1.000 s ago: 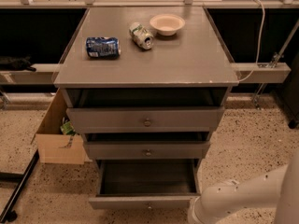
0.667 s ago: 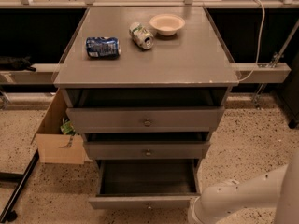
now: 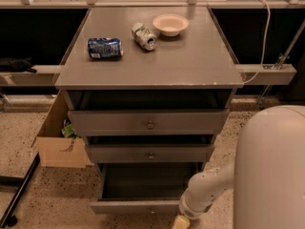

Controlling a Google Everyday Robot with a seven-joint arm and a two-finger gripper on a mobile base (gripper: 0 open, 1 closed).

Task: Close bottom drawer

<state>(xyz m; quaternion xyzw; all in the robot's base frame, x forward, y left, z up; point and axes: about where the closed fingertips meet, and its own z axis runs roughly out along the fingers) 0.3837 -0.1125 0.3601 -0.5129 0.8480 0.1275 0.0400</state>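
The bottom drawer [image 3: 138, 206] of the grey cabinet [image 3: 147, 75] stands pulled out, its dark inside showing and its narrow front panel near the lower edge of the view. The two drawers above it are also out a little, each less than the bottom one. My white arm [image 3: 209, 187] reaches in from the lower right, and my gripper [image 3: 181, 221] is at the bottom edge, at the right end of the bottom drawer's front panel and mostly cut off.
On the cabinet top lie a blue can [image 3: 105, 47], a green-and-white can [image 3: 144, 36] and a pale bowl [image 3: 170, 24]. A cardboard box [image 3: 57, 137] sits on the floor at the left. A black stand leg [image 3: 19, 192] lies at the lower left.
My arm's large white link has swung up and now fills the lower right of the view. The drawers and the things on top have not moved.
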